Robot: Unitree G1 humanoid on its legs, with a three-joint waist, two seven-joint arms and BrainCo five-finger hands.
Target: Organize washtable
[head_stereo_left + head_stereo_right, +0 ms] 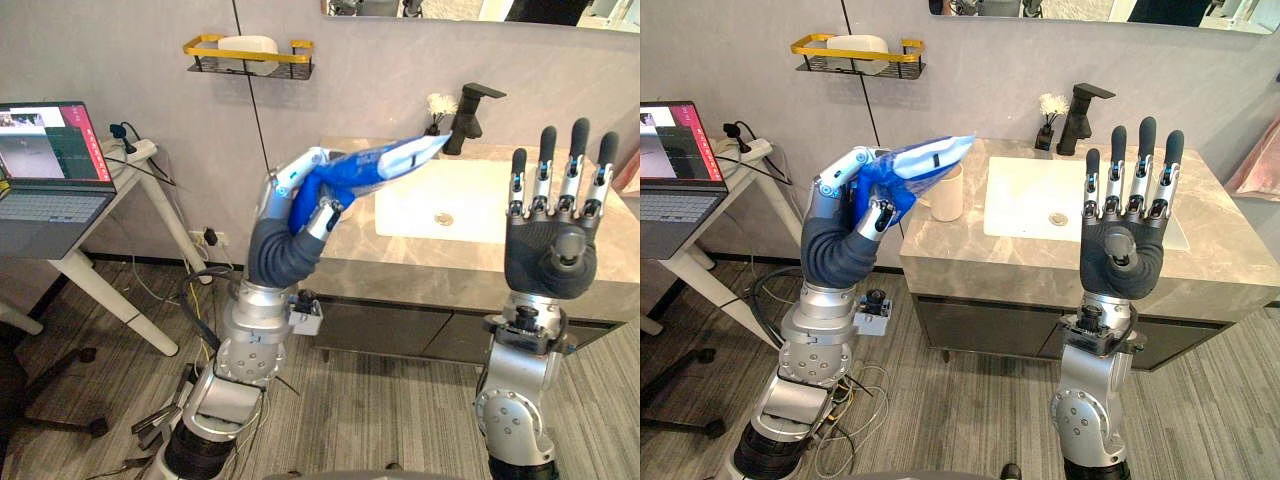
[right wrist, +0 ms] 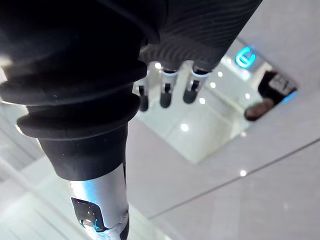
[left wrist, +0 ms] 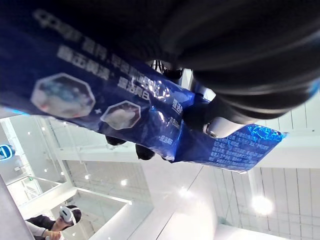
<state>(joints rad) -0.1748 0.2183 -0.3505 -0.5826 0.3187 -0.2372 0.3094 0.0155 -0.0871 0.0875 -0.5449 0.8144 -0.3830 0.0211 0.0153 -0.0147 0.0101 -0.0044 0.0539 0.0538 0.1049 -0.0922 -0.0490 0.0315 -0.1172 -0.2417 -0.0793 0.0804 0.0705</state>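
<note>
My left hand [image 1: 312, 205] is raised beside the washtable's left end, its fingers curled round a blue and white tube-like packet [image 1: 385, 163] that points up toward the sink. The same blue packet [image 3: 165, 125] shows close up in the left wrist view, pinched under a finger. My right hand [image 1: 1128, 215] is held upright in front of the grey stone washtable [image 1: 1200, 255], fingers straight and spread, palm empty. A white cup [image 1: 947, 192] stands on the counter's left end, just past the packet's tip.
A white sink basin [image 1: 440, 200] is set in the counter with a black tap [image 1: 470, 115] and a small white flower [image 1: 440, 105] behind it. A gold-edged wall shelf [image 1: 250, 55] hangs above left. A laptop [image 1: 50, 165] sits on a white side table at far left.
</note>
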